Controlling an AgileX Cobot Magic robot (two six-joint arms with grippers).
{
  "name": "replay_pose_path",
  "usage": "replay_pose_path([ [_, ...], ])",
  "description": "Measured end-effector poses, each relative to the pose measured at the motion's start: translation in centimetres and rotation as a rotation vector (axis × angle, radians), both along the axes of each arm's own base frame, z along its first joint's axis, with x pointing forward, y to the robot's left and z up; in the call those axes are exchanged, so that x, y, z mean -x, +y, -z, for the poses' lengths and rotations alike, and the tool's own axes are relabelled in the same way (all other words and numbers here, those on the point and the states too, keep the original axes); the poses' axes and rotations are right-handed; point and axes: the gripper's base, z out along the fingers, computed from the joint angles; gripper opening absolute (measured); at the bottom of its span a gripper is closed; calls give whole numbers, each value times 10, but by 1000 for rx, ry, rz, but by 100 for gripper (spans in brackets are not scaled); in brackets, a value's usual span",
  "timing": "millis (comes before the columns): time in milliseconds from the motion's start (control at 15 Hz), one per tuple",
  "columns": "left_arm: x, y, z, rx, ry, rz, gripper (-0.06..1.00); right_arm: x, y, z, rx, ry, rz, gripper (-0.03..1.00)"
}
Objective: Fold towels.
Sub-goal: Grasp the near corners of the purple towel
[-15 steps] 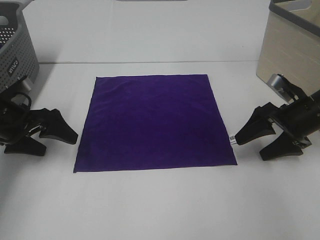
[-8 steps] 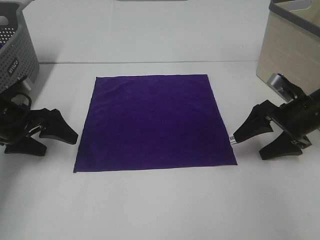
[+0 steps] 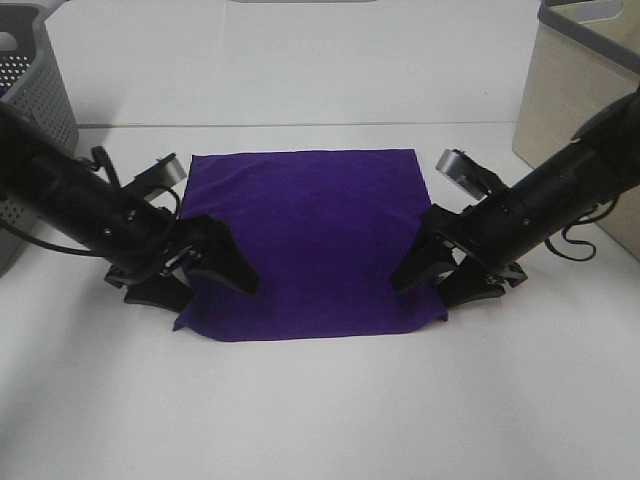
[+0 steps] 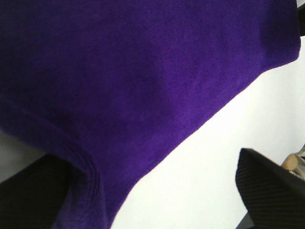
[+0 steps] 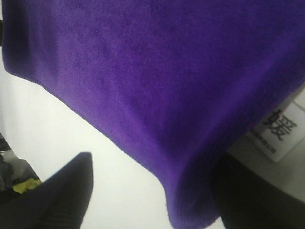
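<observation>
Both pincers stand open with nothing clamped. The left gripper [image 3: 215, 290] and right gripper [image 3: 421, 292] each straddle a near corner of the deep purple, soft square towel [image 3: 310, 230], which lies on the white table [image 3: 320, 410]. One jaw of each sits beneath the edge. This looks like the grasping step; next they likely need to close together and carry the near edge to the far edge.

The purple towel [image 3: 310, 235] hides a fingertip of the left end effector [image 3: 222, 294] and of the right end effector [image 3: 420, 292]. The grey basket [image 3: 40, 100] and beige basket [image 3: 575, 95] are cropped. The white tag [image 5: 281, 133] has blurred print.
</observation>
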Motion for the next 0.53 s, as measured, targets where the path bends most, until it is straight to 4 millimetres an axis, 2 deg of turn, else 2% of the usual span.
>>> replay_pose_path([
  [133, -7, -25, 2, -15, 53, 45, 79, -4, 20, -1, 66, -14, -65, 59],
  [200, -8, -34, 4, -38, 69, 60, 71, -5, 23, -1, 98, -19, -74, 51],
  [333, -9, -43, 8, -88, 97, 70, 38, -7, 22, 1, 136, -20, -64, 29],
  [400, -10, -42, 11, -102, 103, 70, 15, -7, 22, 3, 143, -14, -60, 17],
  [467, -10, -42, 12, -108, 103, 71, 4, -7, 22, 4, 143, -5, -54, 5],
  [533, -10, -42, 12, -109, 102, 72, 1, -6, 22, 4, 141, -2, -56, 3],
])
